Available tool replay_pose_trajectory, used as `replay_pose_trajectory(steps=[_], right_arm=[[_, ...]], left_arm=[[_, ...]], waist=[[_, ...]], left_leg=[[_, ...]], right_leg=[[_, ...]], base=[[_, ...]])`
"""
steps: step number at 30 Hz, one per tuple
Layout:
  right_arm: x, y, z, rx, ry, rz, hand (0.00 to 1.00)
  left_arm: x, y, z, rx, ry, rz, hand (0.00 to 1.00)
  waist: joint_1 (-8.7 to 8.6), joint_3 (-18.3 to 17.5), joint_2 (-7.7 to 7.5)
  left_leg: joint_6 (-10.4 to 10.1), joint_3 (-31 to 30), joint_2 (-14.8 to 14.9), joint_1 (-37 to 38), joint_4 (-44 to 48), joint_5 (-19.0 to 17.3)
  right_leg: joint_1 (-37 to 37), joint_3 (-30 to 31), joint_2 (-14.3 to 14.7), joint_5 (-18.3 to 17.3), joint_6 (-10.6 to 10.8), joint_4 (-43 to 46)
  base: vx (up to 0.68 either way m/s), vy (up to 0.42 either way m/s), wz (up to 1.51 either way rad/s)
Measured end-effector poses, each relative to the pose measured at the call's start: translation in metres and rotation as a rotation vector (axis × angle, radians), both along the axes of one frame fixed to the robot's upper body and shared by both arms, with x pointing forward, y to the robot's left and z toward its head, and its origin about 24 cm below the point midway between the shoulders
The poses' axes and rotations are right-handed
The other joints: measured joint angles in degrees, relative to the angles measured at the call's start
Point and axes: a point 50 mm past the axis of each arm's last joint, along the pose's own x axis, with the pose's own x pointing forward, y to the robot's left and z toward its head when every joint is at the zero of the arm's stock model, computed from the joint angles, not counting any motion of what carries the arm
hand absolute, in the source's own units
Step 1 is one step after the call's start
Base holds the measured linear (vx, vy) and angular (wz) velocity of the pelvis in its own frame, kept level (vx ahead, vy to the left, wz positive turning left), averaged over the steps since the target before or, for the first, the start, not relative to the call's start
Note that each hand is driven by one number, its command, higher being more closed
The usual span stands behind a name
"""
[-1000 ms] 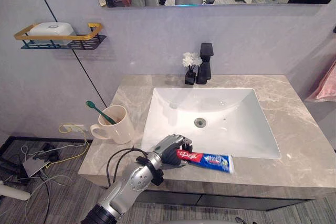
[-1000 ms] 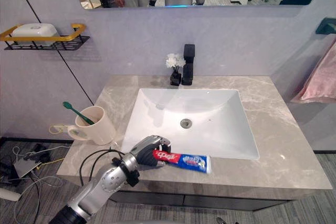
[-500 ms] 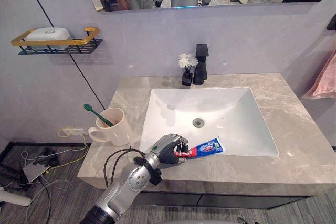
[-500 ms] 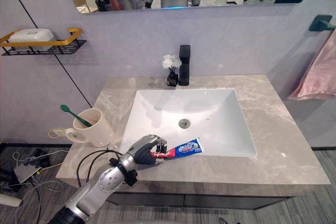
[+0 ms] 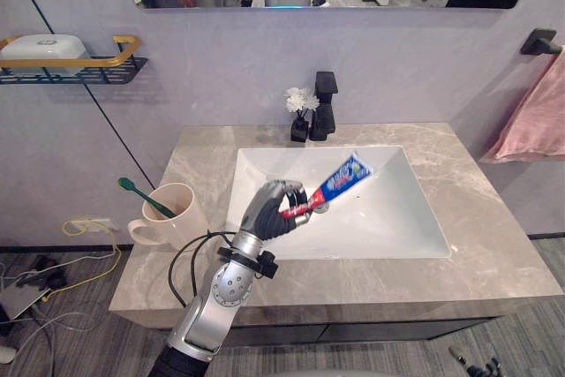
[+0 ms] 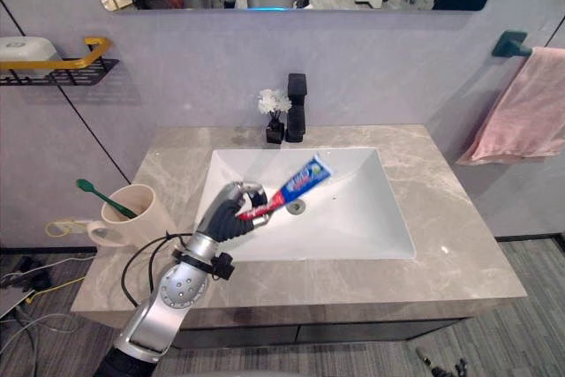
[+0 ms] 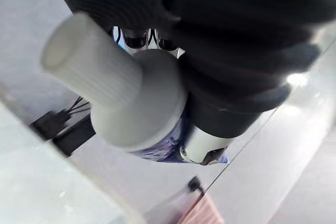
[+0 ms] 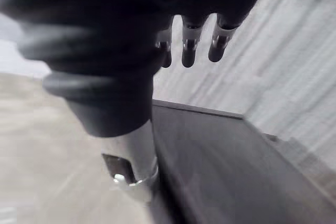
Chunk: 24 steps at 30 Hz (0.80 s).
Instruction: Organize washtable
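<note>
Being gripped cap-end by the curled left hand [image 5: 269,210], toothpaste [image 5: 341,180] is angled tail-up over the sink [image 5: 393,222], likely for standing in the mug [image 5: 182,220]. Right hand [image 8: 121,77] slack.

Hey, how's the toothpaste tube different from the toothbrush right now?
The toothpaste tube is gripped in the left hand, up in the air over the sink. The toothbrush stands untouched in the cream mug on the countertop. The toothpaste tube is red, white and blue; the toothbrush is green. Both are tilted.
</note>
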Motion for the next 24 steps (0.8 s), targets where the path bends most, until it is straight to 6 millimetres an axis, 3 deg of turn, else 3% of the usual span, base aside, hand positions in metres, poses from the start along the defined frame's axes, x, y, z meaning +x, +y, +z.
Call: replay_pose_trajectory(steps=[3, 11, 19, 22, 24], right_arm=[[0.018, -0.007, 0.034, -0.133, -0.099, 0.037, 0.00], [0.030, -0.012, 0.105, -0.409, -0.259, 0.056, 0.00], [0.042, -0.008, 0.149, -0.579, -0.402, 0.129, 0.00], [0.055, -0.002, 0.159, -0.574, -0.508, 0.200, 0.00], [0.075, 0.010, 0.167, -0.513, -0.655, 0.290, 0.00]], left_arm=[[-0.003, 0.003, 0.010, -0.026, -0.044, 0.013, 1.00], [-0.006, 0.012, 0.007, -0.069, -0.015, 0.055, 1.00], [-0.005, 0.018, 0.007, -0.057, -0.005, 0.069, 1.00], [-0.005, 0.019, 0.007, -0.061, -0.006, 0.066, 1.00], [-0.004, 0.019, 0.008, -0.072, -0.005, 0.060, 1.00]], waist=[[-0.05, -0.81, 0.63], [-0.56, -1.58, 0.87], [-1.77, -1.73, 0.95], [-1.72, -1.84, 1.11], [-1.70, -1.79, 1.17]], left_leg=[[0.00, 0.70, 0.06, -0.25, 0.01, -0.02], [-0.57, 2.65, 0.90, -0.20, 0.41, -0.55], [-0.59, 3.24, 0.94, -0.78, 1.83, -1.74], [-0.52, 3.16, 0.89, -1.30, 2.04, -1.78], [-0.36, 3.07, 0.89, -2.46, 2.94, -1.88]], right_leg=[[-0.85, 0.75, 0.09, 0.00, 0.00, 0.43], [-2.18, 3.08, 1.11, 0.05, -0.04, 0.86], [-2.90, 4.76, 1.45, 0.27, -0.19, 0.75], [-3.20, 4.80, 1.41, 0.56, 0.14, 0.50], [-3.85, 4.83, 1.35, 0.98, 0.10, 0.39]], base=[[-0.03, -0.007, -0.12], [-0.02, -0.020, -0.15], [0.00, -0.007, -0.10], [0.00, 0.000, 0.00], [0.00, 0.000, 0.00]])
